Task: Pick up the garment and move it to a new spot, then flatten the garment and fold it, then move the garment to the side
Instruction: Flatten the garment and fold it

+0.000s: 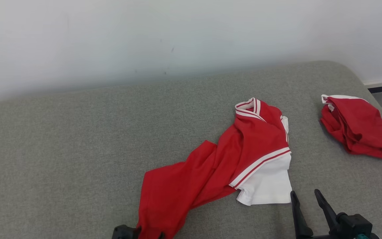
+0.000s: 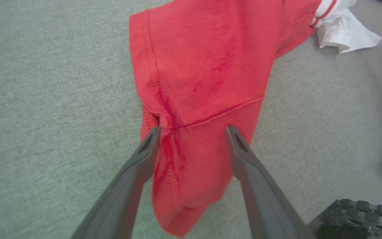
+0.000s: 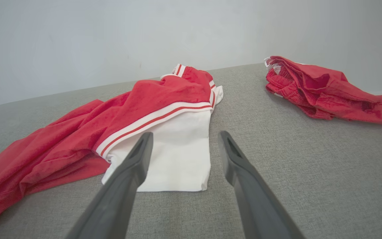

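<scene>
Fingers (image 2: 128, 186) wide on both: left gripper (image 2: 193, 128) astride red garment (image 1: 244, 149), right gripper (image 1: 304, 192) beside it.

Crumpled red garment (image 1: 230, 156) with white striped-trim sleeve on grey woven fabric surface (image 1: 61, 149), second red cloth bundle (image 1: 356, 127) well apart at right, right gripper (image 1: 304, 192) with two dark fingers spread just beside the sleeve
</scene>
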Motion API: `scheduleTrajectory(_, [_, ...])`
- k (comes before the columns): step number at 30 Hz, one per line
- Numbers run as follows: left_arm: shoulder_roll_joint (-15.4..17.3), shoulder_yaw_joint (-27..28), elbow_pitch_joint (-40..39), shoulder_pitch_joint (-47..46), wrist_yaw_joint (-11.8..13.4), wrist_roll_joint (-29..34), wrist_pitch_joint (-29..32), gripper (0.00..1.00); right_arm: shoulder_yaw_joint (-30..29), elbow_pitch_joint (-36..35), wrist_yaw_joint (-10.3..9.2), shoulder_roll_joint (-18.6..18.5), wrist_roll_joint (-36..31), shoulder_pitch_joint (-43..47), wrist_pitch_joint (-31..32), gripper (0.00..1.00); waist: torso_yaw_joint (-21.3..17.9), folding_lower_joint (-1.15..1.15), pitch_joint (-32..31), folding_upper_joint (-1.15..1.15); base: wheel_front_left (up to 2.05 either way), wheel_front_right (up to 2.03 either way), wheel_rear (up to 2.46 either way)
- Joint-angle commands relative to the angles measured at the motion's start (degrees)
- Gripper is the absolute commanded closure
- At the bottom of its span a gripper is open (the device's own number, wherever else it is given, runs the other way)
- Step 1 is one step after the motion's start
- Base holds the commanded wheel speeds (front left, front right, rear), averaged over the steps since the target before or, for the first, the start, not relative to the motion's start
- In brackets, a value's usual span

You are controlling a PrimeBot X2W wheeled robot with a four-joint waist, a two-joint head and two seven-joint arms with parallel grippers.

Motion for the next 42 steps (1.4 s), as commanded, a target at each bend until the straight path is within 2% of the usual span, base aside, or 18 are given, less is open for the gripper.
scheduleTrajectory(1, [0.0, 0.3, 0.8, -1.0, 0.2, -0.7, -0.1, 0.0, 0.0, -0.1, -0.12, -0.1, 0.0, -0.5, -0.1, 0.0, -0.4, 0.0, 0.2, 0.0, 0.0, 0.0, 0.0])
scheduleTrajectory(5, [0.1, 0.9, 2.5, -2.2, 0.7, -1.0, -0.4, 0.0, -0.1, -0.2, -0.12, -0.1, 0.1, -0.5, -0.1, 0.0, -1.0, 0.0, 0.4, 0.0, 0.0, 0.0, 0.0])
scheduleTrajectory(6, [0.1, 0.9, 2.7, -2.4, 0.6, -1.1, -0.4, 0.05, -0.1, -0.2, -0.12, -0.1, 0.1, -0.5, -0.1, 0.0, -1.1, 0.0, 0.4, 0.0, 0.0, 0.0, 0.0])
scheduleTrajectory(7, [0.2, 1.0, 2.9, -2.6, 0.6, -1.2, -0.5, 0.24, -0.2, -0.2, -0.12, -0.1, 0.1, -0.4, -0.2, 0.0, -1.2, 0.0, 0.4, 0.0, 0.0, 0.0, 0.0])
scheduleTrajectory(8, [0.3, 1.0, 2.9, -2.8, 0.6, -1.1, -0.7, 0.51, -0.3, -0.2, -0.12, -0.2, 0.2, -0.4, -0.2, 0.0, -1.3, 0.0, 0.5, 0.0, 0.0, 0.0, 0.0])
scheduleTrajectory(9, [0.4, 1.0, 3.0, -3.0, 0.6, -1.0, -0.8, 0.65, -0.3, -0.2, -0.12, -0.2, 0.2, -0.4, -0.3, 0.0, -1.4, 0.0, 0.5, 0.0, 0.0, 0.0, 0.0])
scheduleTrajectory(10, [0.4, 1.0, 3.0, -3.0, 0.6, -1.1, -0.9, 0.87, -0.4, -0.2, -0.12, -0.2, 0.2, -0.4, -0.4, 0.0, -1.4, 0.0, 0.5, 0.0, 0.0, 0.0, 0.0])
scheduleTrajectory(11, [0.4, 1.1, 3.1, -3.1, 0.6, -1.2, -1.0, 1.0, -0.4, -0.2, -0.12, -0.1, 0.2, -0.3, -0.4, 0.0, -1.4, 0.0, 0.6, 0.0, 0.0, 0.0, 0.0])
scheduleTrajectory(16, [0.5, 1.2, 3.5, -3.2, 0.7, -1.5, -1.3, 1.0, -0.5, -0.2, -0.12, 0.1, 0.1, -0.2, -0.4, 0.0, -1.2, 0.0, 0.5, 0.0, 0.0, 0.0, 0.0])
scheduleTrajectory(25, [1.0, 3.3, 1.4, -1.5, 3.1, -2.7, -4.5, 1.0, -0.8, 0.1, -0.12, 0.1, 0.6, -1.4, 1.6, 0.0, -0.6, 0.0, 0.8, 0.0, 0.0, 0.0, 0.0])
scheduleTrajectory(36, [0.4, 2.0, -0.6, -1.5, 3.1, -2.7, -5.5, 1.0, -6.7, 6.0, -0.12, 0.9, -2.7, -7.4, 16.0, 0.0, 1.3, 0.0, 4.0, 0.0, 0.0, 0.0, 0.0])
scheduleTrajectory(42, [0.6, 1.5, -0.4, -2.6, 2.9, -2.3, -5.9, 1.0, -7.7, 10.3, -0.12, 1.5, -5.0, -10.2, 22.0, 0.0, 2.1, 0.0, 5.0, 0.0, 0.0, 0.0, 0.0])
